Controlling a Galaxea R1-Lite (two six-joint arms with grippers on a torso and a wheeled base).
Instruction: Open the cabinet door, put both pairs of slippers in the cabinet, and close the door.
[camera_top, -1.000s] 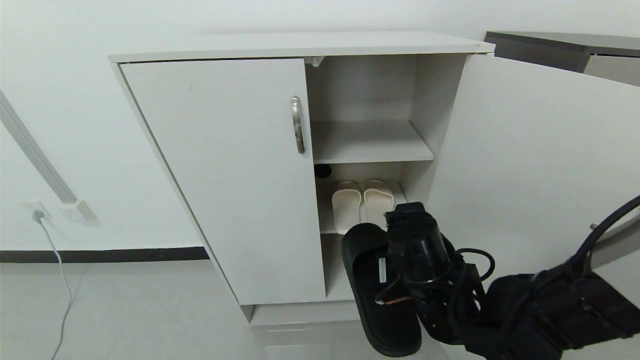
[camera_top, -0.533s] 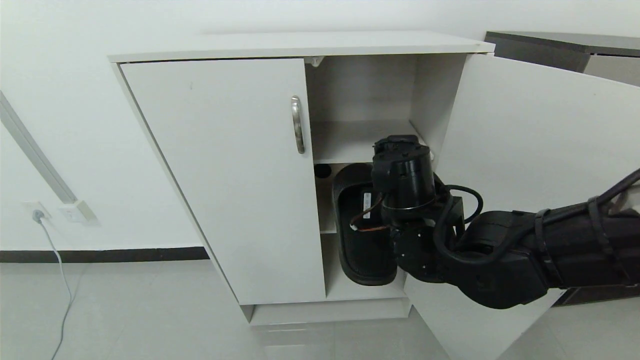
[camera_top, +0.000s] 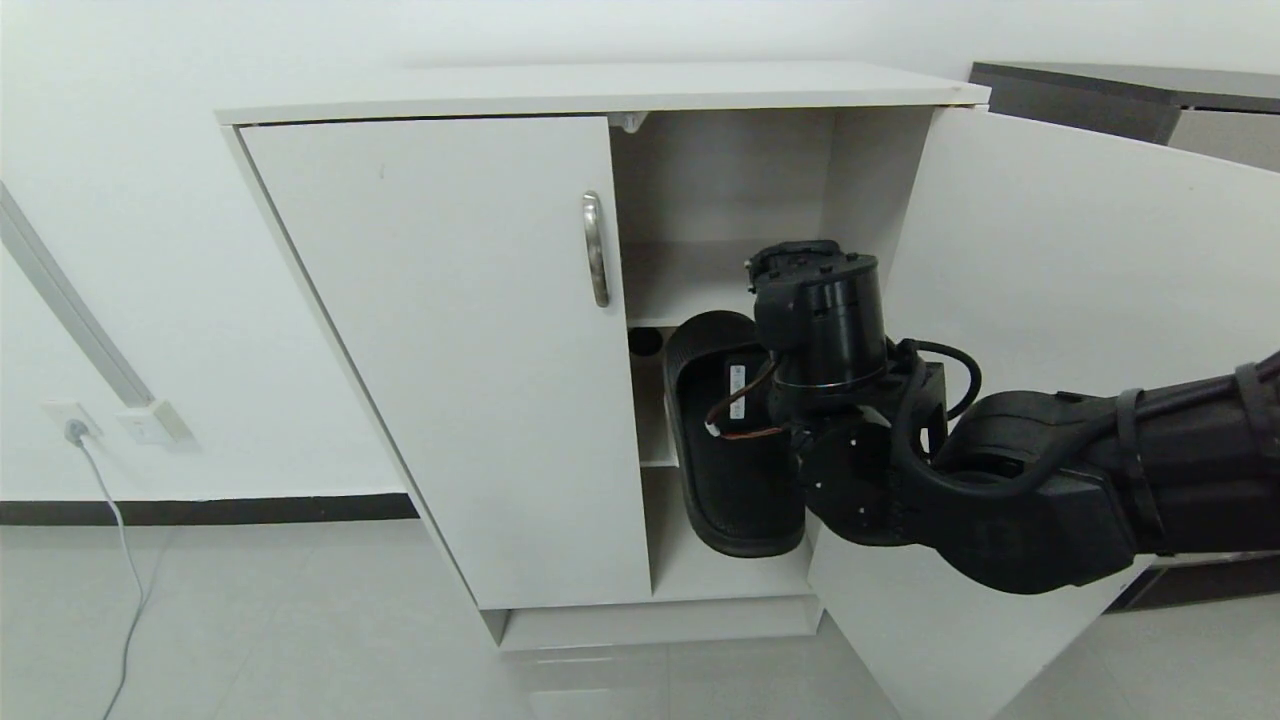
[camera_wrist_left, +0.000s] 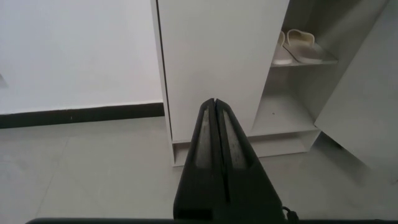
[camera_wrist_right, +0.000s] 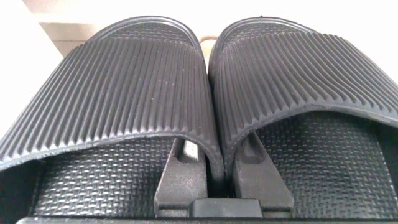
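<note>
A white cabinet (camera_top: 600, 90) has its left door (camera_top: 440, 350) closed and its right door (camera_top: 1060, 300) swung wide. The pair of black slippers (camera_top: 725, 450) hangs tilted, toes up, in the open right compartment, across the middle shelf's front. My right gripper (camera_wrist_right: 217, 177) is shut on the black slippers (camera_wrist_right: 137, 81); one finger (camera_wrist_right: 180, 180) sits under each strap, pinching the inner walls together. The beige slippers (camera_wrist_left: 300, 45) lie on the middle shelf. My left gripper (camera_wrist_left: 213, 107) is shut and empty, low over the floor in front of the cabinet.
A metal handle (camera_top: 595, 250) runs down the closed door's edge. The upper shelf (camera_top: 690, 285) is bare. A wall socket with a cable (camera_top: 75, 432) is at the far left, and a dark cabinet (camera_top: 1120, 95) stands behind the open door. Grey floor tiles (camera_top: 250, 630) lie in front.
My right arm has lifted the black slippers from near the floor up and forward into the cabinet opening, where they now cover the beige pair in the head view.
</note>
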